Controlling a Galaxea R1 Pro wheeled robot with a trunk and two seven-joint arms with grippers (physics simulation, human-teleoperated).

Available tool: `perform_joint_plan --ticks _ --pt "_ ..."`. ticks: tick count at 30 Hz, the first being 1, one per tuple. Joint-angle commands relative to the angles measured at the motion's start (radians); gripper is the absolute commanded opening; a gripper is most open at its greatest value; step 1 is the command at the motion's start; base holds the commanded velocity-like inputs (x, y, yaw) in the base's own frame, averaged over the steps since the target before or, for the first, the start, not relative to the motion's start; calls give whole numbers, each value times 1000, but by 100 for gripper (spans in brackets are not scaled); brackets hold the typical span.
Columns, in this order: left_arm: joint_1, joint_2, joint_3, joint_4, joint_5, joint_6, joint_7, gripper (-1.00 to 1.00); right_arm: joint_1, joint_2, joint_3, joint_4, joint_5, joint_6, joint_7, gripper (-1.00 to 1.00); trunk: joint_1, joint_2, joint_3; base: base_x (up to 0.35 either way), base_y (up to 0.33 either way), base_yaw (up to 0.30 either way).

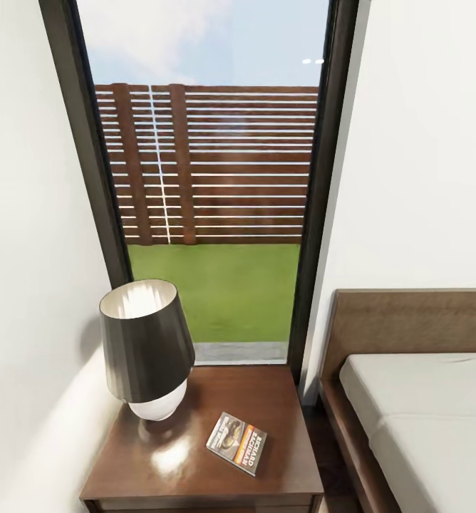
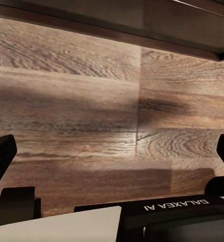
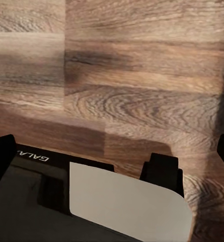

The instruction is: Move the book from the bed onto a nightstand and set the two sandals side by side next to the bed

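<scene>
Book [image 1: 236, 442] lay flat on nightstand [image 1: 281, 399] top, right of the black-shaded lamp [image 1: 146, 347], bed [image 1: 423, 399] at right; left gripper [image 2: 112, 166] and right gripper [image 3: 112, 161] both spread over plank floor [image 2: 81, 101].

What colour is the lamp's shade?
Dark grey-black outside, pale inside; the lamp shows best in the head view.

Through the right wrist camera we look down on the wood plank floor [image 3: 142, 65], its brown grain crossed by soft bands of shadow. Our right gripper [image 3: 112, 156] frames the view, one black fingertip [image 3: 2, 151] at each side edge with bare floor between them, so we read the jaws as spread apart. Below sits the robot's black base [image 3: 26, 201] with a white panel [image 3: 127, 201].
</scene>
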Motion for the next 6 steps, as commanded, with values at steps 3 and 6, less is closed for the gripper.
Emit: perform_joint_plan --ticks 3,6 --pt "-1 0 8 1 -11 -5 -2 100 -1 0 -2 1 7 1 3 100 0 0 -1 0 0 0" --pt "-1 0 8 1 -11 -5 -2 100 -1 0 -2 1 6 1 3 100 0 0 -1 0 0 0"
